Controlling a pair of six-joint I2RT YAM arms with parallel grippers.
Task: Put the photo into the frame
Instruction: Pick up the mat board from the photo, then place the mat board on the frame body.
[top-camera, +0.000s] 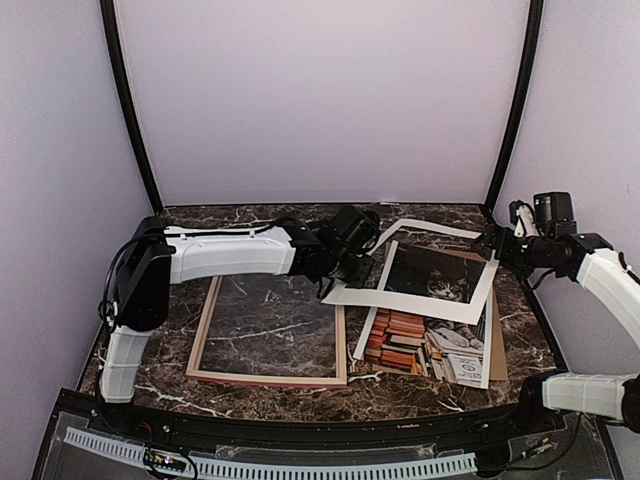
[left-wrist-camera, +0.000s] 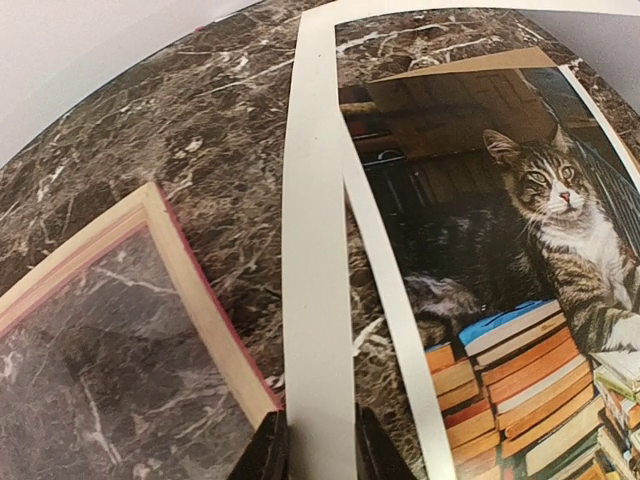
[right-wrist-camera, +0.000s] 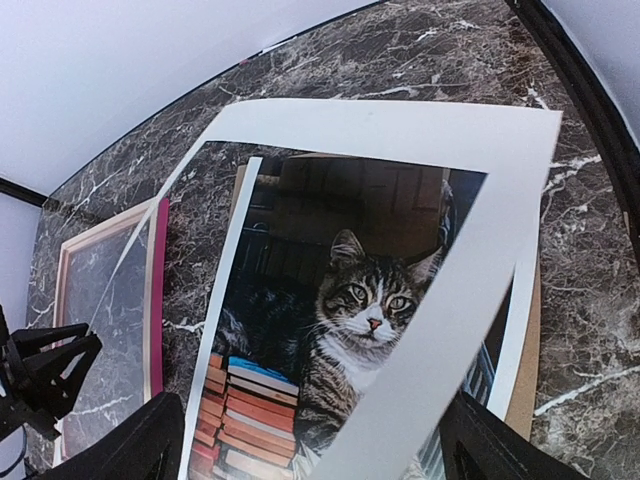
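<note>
The photo (top-camera: 430, 330) of a tabby cat and books lies face up on a brown cardboard board (top-camera: 498, 345) at right; it also shows in the left wrist view (left-wrist-camera: 520, 250) and the right wrist view (right-wrist-camera: 340, 330). The frame (top-camera: 268, 378) lies at left, pale wood side up, with its pink edge showing (left-wrist-camera: 200, 290) (right-wrist-camera: 157, 290). A separate white window mat (top-camera: 400, 303) (right-wrist-camera: 400, 125) hangs tilted over the photo. My left gripper (top-camera: 352, 268) (left-wrist-camera: 320, 455) is closing on the mat's left strip (left-wrist-camera: 318, 250). My right gripper (top-camera: 490, 245) (right-wrist-camera: 310, 440) is wide open at the mat's right corner, with a strip passing between its fingers.
The table is dark marble (top-camera: 300, 215) inside a white-walled booth with black corner posts (top-camera: 125, 100) (top-camera: 515, 100). A black rail (top-camera: 300, 425) runs along the near edge. The cardboard (right-wrist-camera: 525, 350) reaches close to the right table edge.
</note>
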